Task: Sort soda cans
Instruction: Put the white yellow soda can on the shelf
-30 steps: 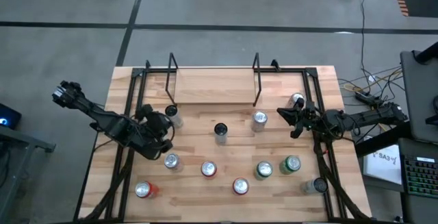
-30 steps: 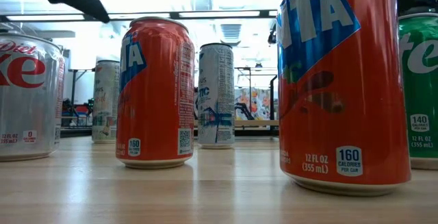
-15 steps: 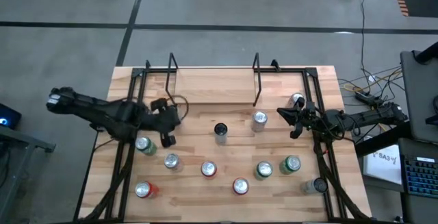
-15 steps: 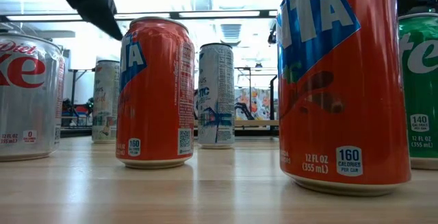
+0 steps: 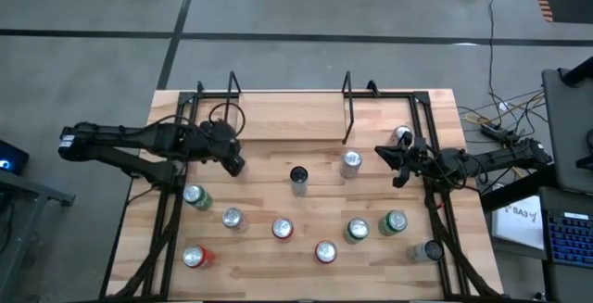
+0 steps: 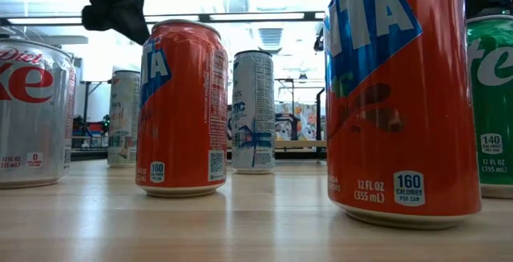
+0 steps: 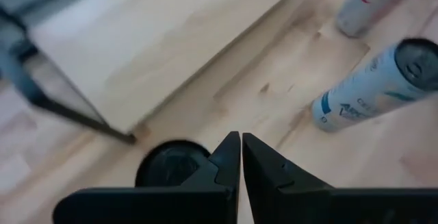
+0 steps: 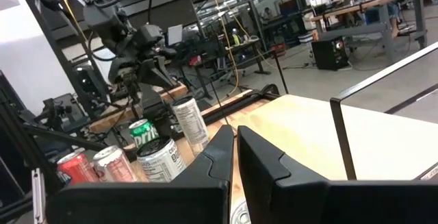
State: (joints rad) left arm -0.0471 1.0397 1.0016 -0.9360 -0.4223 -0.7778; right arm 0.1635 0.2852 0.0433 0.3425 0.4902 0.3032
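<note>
My left gripper (image 5: pixel 233 164) hangs pinched shut, empty, over pale grained wood table (image 5: pixel 278 118). My right gripper (image 5: pixel 382 153) shut too, empty. Smooth cylindrical soda cans (image 5: pixel 282 229) stand scattered across the near half. Only the low view reads glossy orange labels (image 6: pixel 182 106).

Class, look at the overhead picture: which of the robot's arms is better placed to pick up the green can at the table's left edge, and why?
Left. The left gripper, shut and empty, sits just beyond the green can on the same side. The right gripper, also shut, waits across the table with other cans between.
</note>
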